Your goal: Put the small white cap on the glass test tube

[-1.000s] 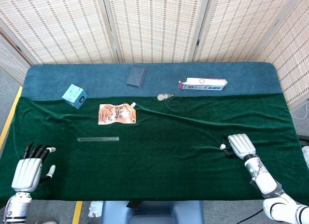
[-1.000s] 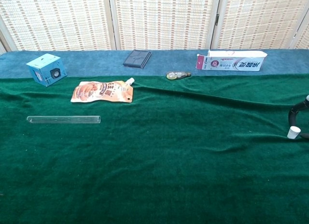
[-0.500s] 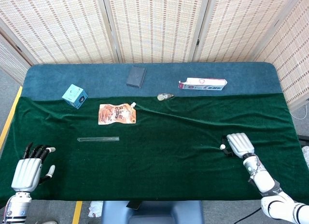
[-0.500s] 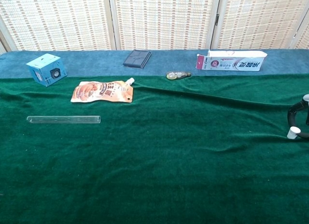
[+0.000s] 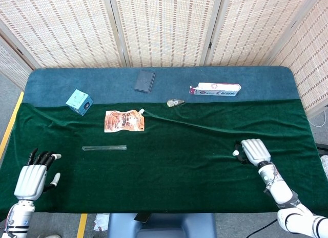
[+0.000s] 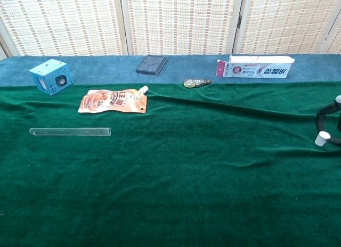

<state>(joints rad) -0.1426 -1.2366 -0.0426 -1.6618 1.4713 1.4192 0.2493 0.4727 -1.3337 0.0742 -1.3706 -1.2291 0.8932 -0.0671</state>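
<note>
The glass test tube lies flat on the green cloth at the left, also seen in the chest view. The small white tip at the right is a fingertip of my right hand. In the chest view this fingertip sits a little above the cloth, with the dark fingers curled at the frame's edge. My left hand hovers at the near left corner with its fingers spread, holding nothing, well short of the tube.
An orange pouch lies behind the tube. A teal box, a dark wallet, a small tape dispenser and a toothpaste carton lie along the back. A fold in the cloth runs across the middle.
The right hand has risen slightly and moved a little to the left. The left hand has barely shifted.
</note>
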